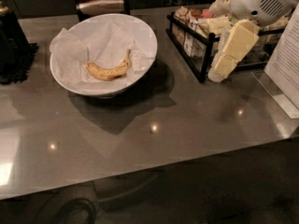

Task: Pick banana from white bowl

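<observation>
Dim scene, overhead glints on the table [196, 125], claw [218, 72] lit upper right.

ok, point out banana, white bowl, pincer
banana [108, 71], camera view, mid-body
white bowl [147, 34], camera view, bare right wall
pincer [218, 72], camera view, fingertips, right of bowl, before wire rack [204, 55]

Upper right, the blocky pale-yellow tool [219, 70] joins a white vented housing [259, 2].
</observation>
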### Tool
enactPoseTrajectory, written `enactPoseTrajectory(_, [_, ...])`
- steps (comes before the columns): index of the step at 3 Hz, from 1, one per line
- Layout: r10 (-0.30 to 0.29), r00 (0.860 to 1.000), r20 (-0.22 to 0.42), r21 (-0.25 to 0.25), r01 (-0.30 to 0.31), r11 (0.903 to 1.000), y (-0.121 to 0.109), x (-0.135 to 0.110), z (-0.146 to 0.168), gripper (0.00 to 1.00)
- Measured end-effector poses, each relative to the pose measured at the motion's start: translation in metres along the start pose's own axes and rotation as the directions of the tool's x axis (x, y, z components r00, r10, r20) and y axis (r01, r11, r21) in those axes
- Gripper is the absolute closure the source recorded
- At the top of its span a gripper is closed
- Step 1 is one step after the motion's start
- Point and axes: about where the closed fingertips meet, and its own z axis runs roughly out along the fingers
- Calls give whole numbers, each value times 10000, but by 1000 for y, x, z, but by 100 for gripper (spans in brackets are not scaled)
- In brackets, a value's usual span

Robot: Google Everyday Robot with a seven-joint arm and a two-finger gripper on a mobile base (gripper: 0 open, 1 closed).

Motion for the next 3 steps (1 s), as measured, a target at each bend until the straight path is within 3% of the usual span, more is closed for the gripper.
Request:
enactPoseTrajectory(1, [-655, 9965, 522, -199, 666, 9976, -23, -31, 19, 0])
enactPoseTrajectory(2, [-1710, 9795, 1067, -639, 1784, 9819, -41, -85, 47, 0])
enactPoseTrajectory(3, [-2404, 9582, 1549, -1186, 2596, 9584, -47, -129, 79, 0])
